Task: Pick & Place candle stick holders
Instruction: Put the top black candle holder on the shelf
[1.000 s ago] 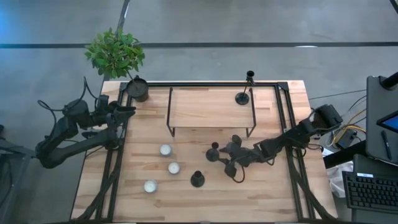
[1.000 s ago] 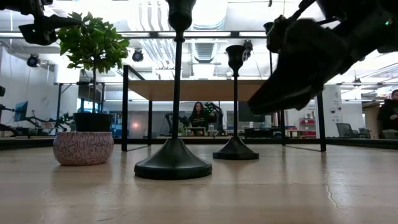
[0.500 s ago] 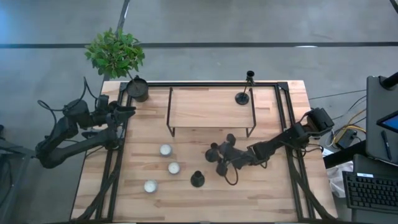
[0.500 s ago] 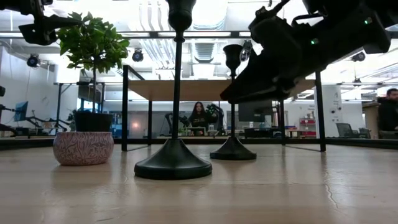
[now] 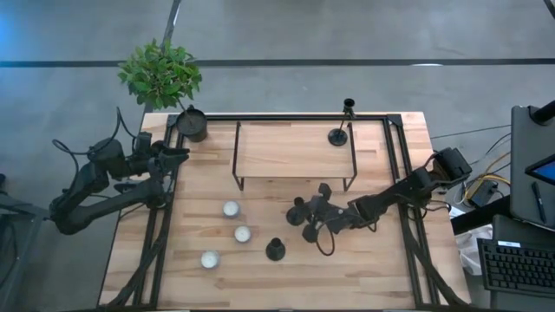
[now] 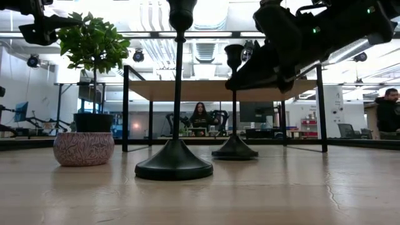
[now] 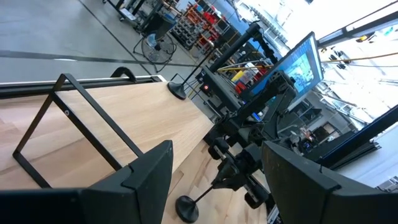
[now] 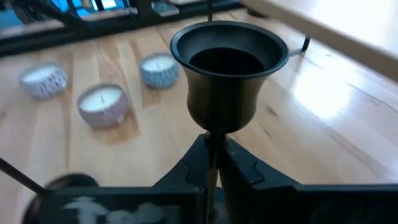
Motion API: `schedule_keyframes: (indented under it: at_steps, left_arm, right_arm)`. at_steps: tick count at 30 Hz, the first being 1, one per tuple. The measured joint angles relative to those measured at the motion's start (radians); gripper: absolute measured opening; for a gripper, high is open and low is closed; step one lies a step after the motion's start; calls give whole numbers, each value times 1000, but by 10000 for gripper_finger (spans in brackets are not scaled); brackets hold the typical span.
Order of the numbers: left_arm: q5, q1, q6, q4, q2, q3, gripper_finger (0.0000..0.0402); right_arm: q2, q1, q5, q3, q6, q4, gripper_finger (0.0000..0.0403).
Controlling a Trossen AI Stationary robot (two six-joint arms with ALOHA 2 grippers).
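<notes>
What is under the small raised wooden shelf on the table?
Under the raised shelf only bare table shows in the low view; from above, its wooden top hides that space.

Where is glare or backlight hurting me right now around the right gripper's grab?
Low view: bright ceiling lights behind turn the right gripper and the candle stick holder it clamps into dark silhouettes. Right wrist view: glare whitens the table beyond the holder's cup. High view: even light, no glare.
</notes>
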Motion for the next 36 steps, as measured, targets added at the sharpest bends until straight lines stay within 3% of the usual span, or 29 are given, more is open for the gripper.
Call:
schedule_keyframes:
  at_steps: [9,16,20,23,29,36]
  left_arm:
    - [0,0,0,0,0,0,241]
    - [0,-1,0,0,0,0,241]
    - [0,-1,0,0,0,0,241]
    - [0,0,0,0,0,0,241]
    - [0,0,0,0,0,0,241]
    - [0,0,0,0,0,0,241]
  right_arm:
    - [-189,14,-2,64,3,-99,13]
    - [-413,21,10,331,-5,-674,12]
    - [-455,-34,59,508,-13,-985,12]
    - [-456,-109,48,576,-29,-1119,11]
    - [-459,-249,-86,556,-81,-1111,11]
    - [-471,-352,-186,437,-173,-891,11]
